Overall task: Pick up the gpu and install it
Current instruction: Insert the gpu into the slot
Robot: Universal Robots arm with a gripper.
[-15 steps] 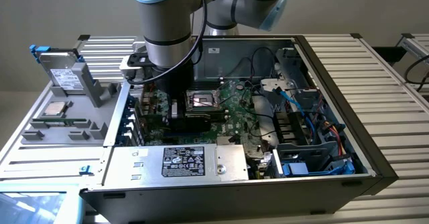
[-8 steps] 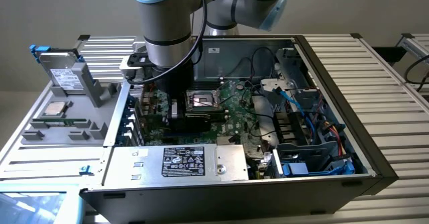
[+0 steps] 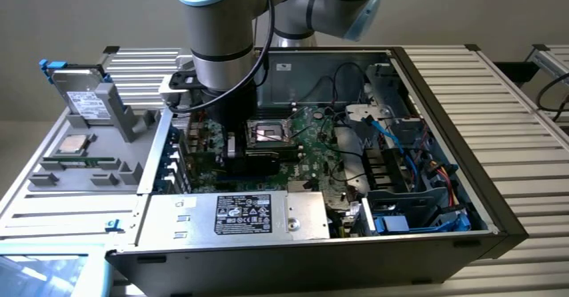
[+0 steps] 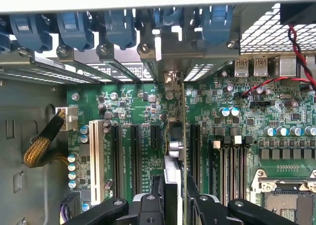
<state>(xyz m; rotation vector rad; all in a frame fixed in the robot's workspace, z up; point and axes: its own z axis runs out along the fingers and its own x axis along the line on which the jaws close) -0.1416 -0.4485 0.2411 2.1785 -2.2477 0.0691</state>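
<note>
My gripper (image 3: 234, 156) reaches down into the open computer case (image 3: 494, 197), over the motherboard (image 3: 311, 144) beside the exterior view's left wall. In the wrist view the gpu (image 4: 174, 151) appears edge-on as a thin upright card. Its silver metal end bracket (image 4: 171, 80) points toward the rear slot openings. My gripper (image 4: 174, 188) is shut on the gpu, with one black finger (image 4: 154, 200) on each side of the card. The card stands over the green board in line with the long black expansion slots (image 4: 134, 156). I cannot tell whether its lower edge touches a slot.
Blue slot latches (image 4: 118, 25) line the case's rear edge. The CPU socket (image 3: 266, 134) and memory slots (image 4: 232, 166) lie close by. A silver power supply (image 3: 240, 214) fills the case front. Blue cables (image 3: 391, 140) run on the right. A boxy drive (image 3: 89, 101) stands on a grey fixture outside.
</note>
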